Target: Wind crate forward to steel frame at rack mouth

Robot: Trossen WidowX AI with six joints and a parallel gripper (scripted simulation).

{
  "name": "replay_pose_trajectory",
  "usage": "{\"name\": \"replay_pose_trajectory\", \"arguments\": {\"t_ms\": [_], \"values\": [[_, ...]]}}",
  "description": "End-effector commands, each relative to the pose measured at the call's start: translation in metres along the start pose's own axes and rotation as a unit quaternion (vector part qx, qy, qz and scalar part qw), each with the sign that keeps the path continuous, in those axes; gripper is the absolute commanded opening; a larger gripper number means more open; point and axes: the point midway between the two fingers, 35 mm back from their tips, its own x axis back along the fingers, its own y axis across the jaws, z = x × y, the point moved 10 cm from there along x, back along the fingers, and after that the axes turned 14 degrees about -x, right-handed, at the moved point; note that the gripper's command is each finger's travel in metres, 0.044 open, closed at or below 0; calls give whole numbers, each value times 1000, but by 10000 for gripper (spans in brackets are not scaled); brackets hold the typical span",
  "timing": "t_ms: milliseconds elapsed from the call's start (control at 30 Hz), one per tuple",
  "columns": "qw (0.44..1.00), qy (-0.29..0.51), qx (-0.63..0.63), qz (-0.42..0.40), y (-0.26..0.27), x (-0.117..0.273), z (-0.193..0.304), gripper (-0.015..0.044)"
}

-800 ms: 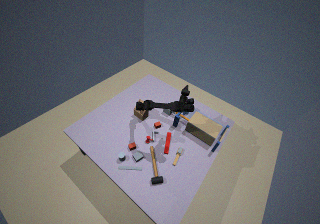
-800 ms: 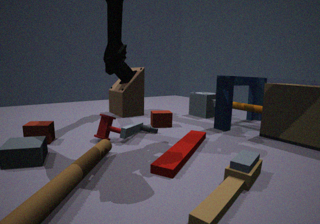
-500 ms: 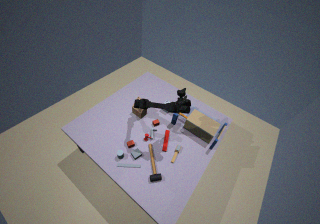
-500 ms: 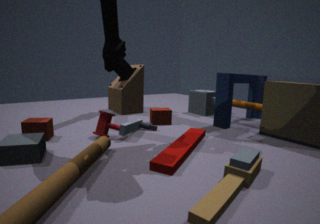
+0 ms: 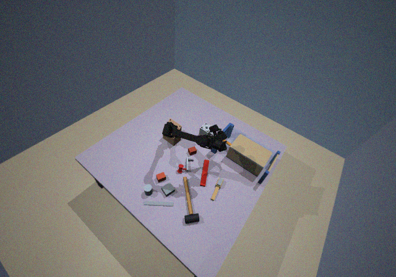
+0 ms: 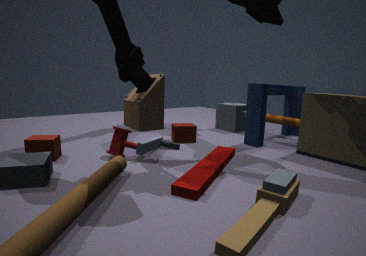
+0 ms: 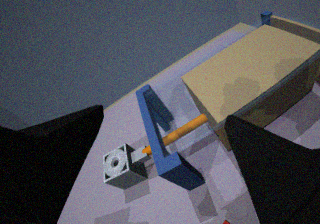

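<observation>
The tan crate (image 5: 250, 148) (image 6: 330, 123) (image 7: 250, 71) sits flat in the clear-panelled cubby. Its front stands apart from the blue steel frame (image 5: 228, 130) (image 6: 255, 114) (image 7: 151, 129). An orange strap (image 6: 282, 120) (image 7: 185, 130) runs through the frame to the grey winch (image 5: 205, 128) (image 6: 226, 117) (image 7: 126, 163), whose round top hole shows in the wrist view. The winch handle (image 5: 187, 165) (image 6: 149, 145), with red grip, grey crank and dark key end, lies on the bench. My gripper (image 5: 215, 128) (image 7: 166, 116) is open and empty, high above the bench near the winch and frame.
A red bar (image 5: 204, 172) (image 6: 203, 172) and a brush-like tool (image 5: 217, 189) lie right of the handle. A mallet (image 5: 189, 197) lies in front. Red blocks (image 5: 192, 150) (image 5: 161, 177), a grey block (image 5: 167, 189), a cylinder (image 5: 148, 189) and a flat strip (image 5: 158, 203) lie around. The wooden arm base (image 6: 150, 111) stands behind.
</observation>
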Motion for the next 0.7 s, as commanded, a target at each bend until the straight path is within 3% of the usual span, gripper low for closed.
{"name": "replay_pose_trajectory", "arguments": {"t_ms": [0, 333, 667], "values": [[979, 79, 149, 112, -28, 7, 46, 440], [874, 273, 352, 193, -53, 19, 119, 440], [694, 502, 499, 136, -59, 32, 197, 440]]}}
